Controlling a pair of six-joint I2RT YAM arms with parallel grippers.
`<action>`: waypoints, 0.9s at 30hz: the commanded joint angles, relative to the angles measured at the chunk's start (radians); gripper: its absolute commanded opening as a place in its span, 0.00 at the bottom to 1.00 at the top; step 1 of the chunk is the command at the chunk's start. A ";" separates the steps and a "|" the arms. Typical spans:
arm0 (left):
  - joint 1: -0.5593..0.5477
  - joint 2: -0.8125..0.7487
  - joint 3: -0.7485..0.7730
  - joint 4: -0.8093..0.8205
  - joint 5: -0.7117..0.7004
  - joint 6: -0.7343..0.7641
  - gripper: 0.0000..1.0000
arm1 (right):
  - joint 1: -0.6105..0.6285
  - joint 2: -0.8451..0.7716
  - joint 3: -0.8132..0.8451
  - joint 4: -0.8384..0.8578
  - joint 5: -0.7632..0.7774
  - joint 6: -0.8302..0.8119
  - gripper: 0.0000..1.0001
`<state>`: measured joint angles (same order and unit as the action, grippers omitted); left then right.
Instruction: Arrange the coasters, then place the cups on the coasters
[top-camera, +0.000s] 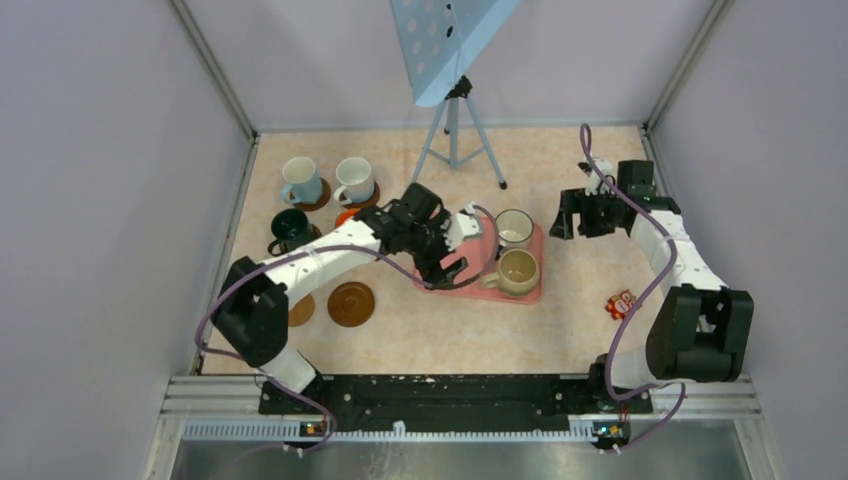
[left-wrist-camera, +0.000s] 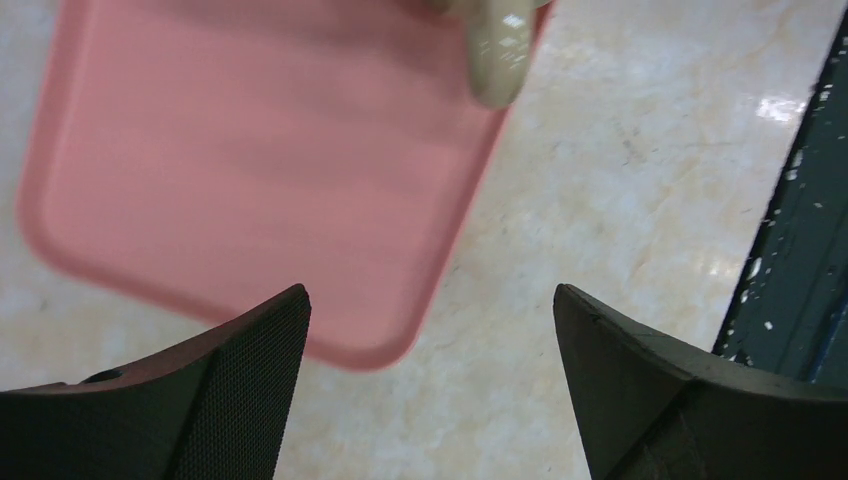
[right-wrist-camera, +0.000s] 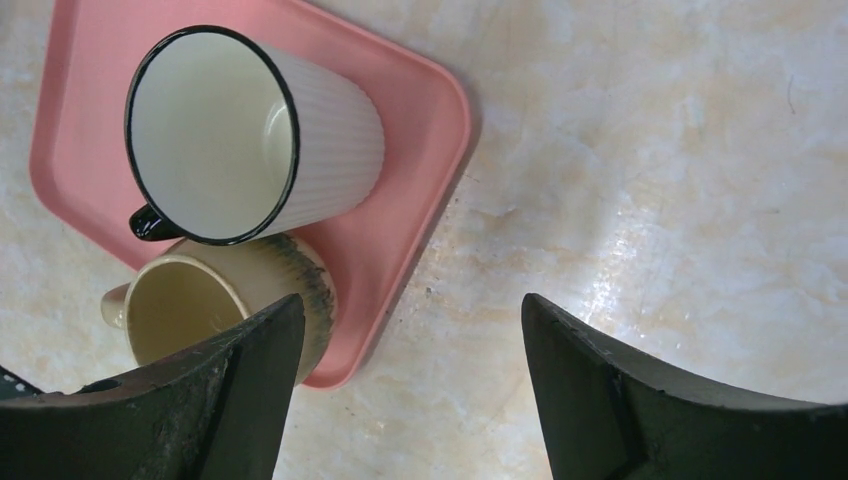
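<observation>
We hold our left claw (left-wrist-camera: 430, 300) open and empty over the pink tray (left-wrist-camera: 250, 180), likely lining up on the beige cup (top-camera: 518, 271) or dark-rimmed cup (top-camera: 514, 228) standing on it; a bare coaster (top-camera: 351, 303) lies left of the tray to receive one; our right claw (right-wrist-camera: 410, 305) hangs open, right of the tray

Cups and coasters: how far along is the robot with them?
Done: four mugs sit on coasters. In hand: nothing; the left fingers hang open above the pink tray. Left: the dark-rimmed mug and beige mug on it, plus a bare coaster.
</observation>
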<state>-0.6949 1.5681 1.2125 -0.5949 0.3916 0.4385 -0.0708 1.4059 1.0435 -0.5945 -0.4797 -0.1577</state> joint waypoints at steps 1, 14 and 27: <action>-0.125 0.086 0.062 0.097 0.029 -0.055 0.94 | -0.028 -0.004 0.049 0.017 0.013 0.024 0.79; -0.258 0.332 0.224 0.156 -0.041 -0.113 0.59 | -0.047 -0.030 0.008 0.035 0.003 0.052 0.79; -0.285 0.450 0.310 0.092 -0.163 -0.107 0.33 | -0.052 -0.044 -0.011 0.042 -0.008 0.058 0.79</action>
<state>-0.9764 1.9995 1.4727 -0.4831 0.2775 0.3393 -0.1150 1.4055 1.0412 -0.5835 -0.4728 -0.1104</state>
